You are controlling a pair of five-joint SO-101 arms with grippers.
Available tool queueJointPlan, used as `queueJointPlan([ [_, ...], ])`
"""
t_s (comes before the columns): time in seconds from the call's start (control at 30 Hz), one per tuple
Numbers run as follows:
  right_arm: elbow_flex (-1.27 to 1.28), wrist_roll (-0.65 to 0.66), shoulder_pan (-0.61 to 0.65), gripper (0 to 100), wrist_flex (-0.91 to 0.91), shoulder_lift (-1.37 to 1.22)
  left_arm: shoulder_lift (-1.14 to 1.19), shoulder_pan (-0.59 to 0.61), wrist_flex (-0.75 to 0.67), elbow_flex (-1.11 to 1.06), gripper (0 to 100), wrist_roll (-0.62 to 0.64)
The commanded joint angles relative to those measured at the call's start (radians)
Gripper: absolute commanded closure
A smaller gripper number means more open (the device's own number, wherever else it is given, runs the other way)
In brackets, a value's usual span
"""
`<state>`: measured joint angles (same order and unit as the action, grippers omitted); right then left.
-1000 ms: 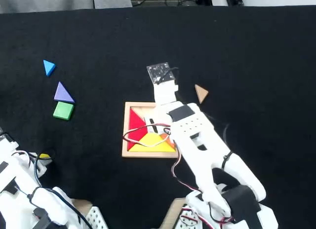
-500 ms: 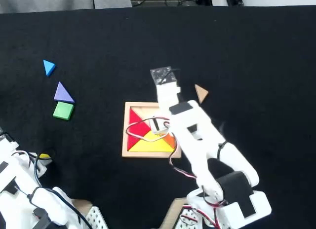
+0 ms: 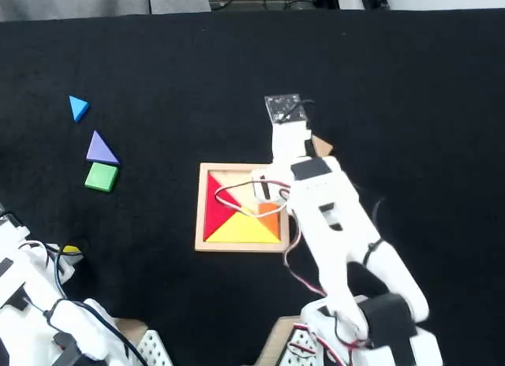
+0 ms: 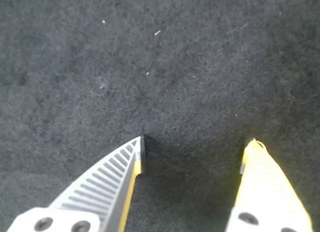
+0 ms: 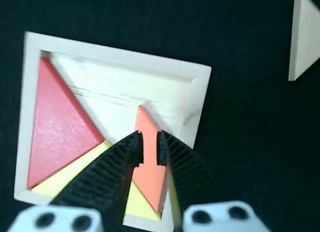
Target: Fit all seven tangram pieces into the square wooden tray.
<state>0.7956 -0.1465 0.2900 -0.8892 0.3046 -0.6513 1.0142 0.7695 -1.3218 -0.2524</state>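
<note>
Broadly: black cloth (image 3: pixel 394 82) covers the table, and the square wooden tray (image 3: pixel 200 224) sits about mid-cloth.

- Right arm (image 3: pixel 339 232): white, stretched over the tray's far right corner. Its right gripper (image 5: pixel 147 143) hangs above the tray's interior. The fingers are drawn almost together with a thin slit between them, and they pinch nothing I can see (orange shows through the slit).
- Left arm (image 3: pixel 31 303): well off the tray's near left side. The left gripper (image 4: pixel 195 144) is spread wide over bare cloth, with nothing between its fingers.
- Tray contents: the red triangle (image 5: pixel 57 127) lies flat against the left wall. The yellow triangle (image 3: pixel 243 232) lies along the near wall, touching the red one. The orange piece (image 5: pixel 146 123) lies by the right wall. The far part of the tray floor is bare wood.
- Outside the tray: the purple triangle (image 3: pixel 101 148) and the green square (image 3: pixel 101 177) lie well to the left of it, close together.
- The tan triangle (image 5: pixel 304 34) lies just beyond the far right corner.
- The blue triangle (image 3: pixel 78 107) is farthest out, left and beyond.
</note>
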Motion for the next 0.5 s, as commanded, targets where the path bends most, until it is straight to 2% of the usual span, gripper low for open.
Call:
queueJointPlan([
  [0.0,0.004,0.032,0.068,93.2,0.025,0.038,-0.009,-0.016,-0.006,-0.001,68,-0.008],
  [0.33,-0.124,0.029,0.089,90.3,0.025,-0.202,-0.009,-0.016,-0.006,-0.001,68,-0.008],
  [0.47,-0.122,0.031,0.087,90.3,0.023,-0.217,-0.009,-0.016,-0.006,-0.001,68,-0.008],
])
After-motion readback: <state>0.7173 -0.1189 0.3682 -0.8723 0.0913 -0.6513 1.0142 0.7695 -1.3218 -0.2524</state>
